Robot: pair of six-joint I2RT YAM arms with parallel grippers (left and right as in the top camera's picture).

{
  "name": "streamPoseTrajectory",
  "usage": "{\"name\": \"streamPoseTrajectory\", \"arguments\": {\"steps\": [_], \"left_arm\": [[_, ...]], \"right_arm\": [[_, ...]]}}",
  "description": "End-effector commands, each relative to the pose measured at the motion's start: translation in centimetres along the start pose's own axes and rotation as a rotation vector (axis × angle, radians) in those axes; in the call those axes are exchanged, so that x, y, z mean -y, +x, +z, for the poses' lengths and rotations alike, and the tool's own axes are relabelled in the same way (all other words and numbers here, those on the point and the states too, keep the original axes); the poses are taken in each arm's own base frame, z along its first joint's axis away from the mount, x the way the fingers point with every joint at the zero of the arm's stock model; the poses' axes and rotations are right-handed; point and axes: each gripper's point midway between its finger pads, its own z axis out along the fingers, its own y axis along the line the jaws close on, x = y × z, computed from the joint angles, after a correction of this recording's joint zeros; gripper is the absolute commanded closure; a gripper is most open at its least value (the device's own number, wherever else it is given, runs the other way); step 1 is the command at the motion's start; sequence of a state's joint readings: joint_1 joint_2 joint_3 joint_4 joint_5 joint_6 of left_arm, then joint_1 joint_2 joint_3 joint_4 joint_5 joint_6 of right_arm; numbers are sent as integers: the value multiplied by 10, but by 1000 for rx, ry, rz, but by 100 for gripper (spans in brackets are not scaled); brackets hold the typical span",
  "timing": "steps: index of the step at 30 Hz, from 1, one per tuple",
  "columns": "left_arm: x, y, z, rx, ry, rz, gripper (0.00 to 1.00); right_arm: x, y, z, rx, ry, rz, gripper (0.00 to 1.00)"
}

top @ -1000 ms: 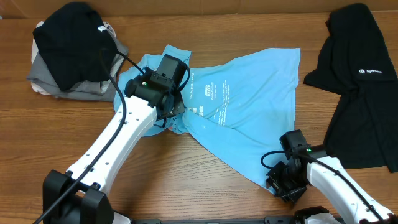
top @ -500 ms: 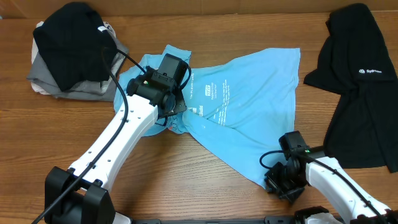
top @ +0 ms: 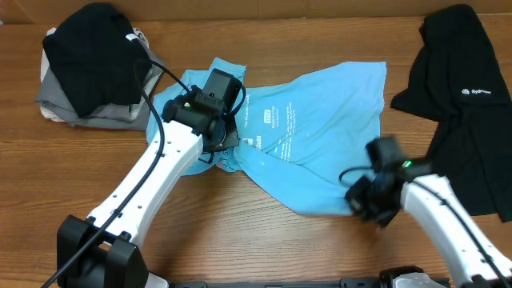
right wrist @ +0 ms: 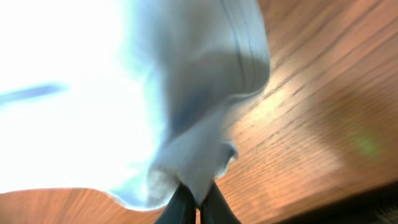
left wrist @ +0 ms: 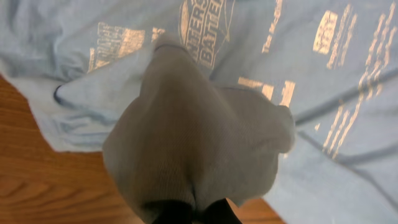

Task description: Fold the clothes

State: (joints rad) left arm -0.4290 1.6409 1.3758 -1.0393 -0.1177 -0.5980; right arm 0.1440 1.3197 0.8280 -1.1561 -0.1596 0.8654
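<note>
A wooden bench point(top: 240, 232) is covered at its middle by a light-blue T-shirt point(top: 320, 144). A bunched fold beside the print is pinched in the closed left pincer point(left wrist: 194, 210). The lower hem is clamped in the closed right pincer point(right wrist: 198, 205). A black garment point(top: 468, 128) is laid at the right.

Your left arm point(top: 152, 172) reaches from its base at the near left edge diagonally up and to the right, its white link nearly straight and its black wrist bent downward at the far end. Your left gripper point(left wrist: 191, 213) has its jaws pressed together on a bunched fold of the light-blue T-shirt point(top: 320, 136), which drapes over the fingertips in the wrist view. Your right arm point(top: 436, 208) comes in from the near right corner, angled up and to the left, its wrist blurred in the overhead view. Your right gripper point(right wrist: 194, 208) is pinched tight on an edge of the same T-shirt, its two dark fingers meeting with cloth between them.
</note>
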Motion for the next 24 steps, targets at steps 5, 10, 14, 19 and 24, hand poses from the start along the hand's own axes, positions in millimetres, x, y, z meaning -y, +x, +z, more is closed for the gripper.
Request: {"name": "streamPoseTrajectory", "arguments": {"steps": [5,10,14,19,24], "left_arm": [[5,-24,-73,104,83,52,96],[-1,-23,-111,126,93,78,96],[-9,-19,-142,143,100,76,96],[-24,1,-163,112,81,80,92],[-48,36,-161,-28,-6,44,96]], "right_arm": [[-28,-57,-107,244,-101,-130,96],[-20,-70,-160,322,-139,-151,96],[-6,-71,-189,348,-132,-175,96],[9,-66,-198,332,-105,-208,96],[14,-62,-196,313,-83,-248,96]]}}
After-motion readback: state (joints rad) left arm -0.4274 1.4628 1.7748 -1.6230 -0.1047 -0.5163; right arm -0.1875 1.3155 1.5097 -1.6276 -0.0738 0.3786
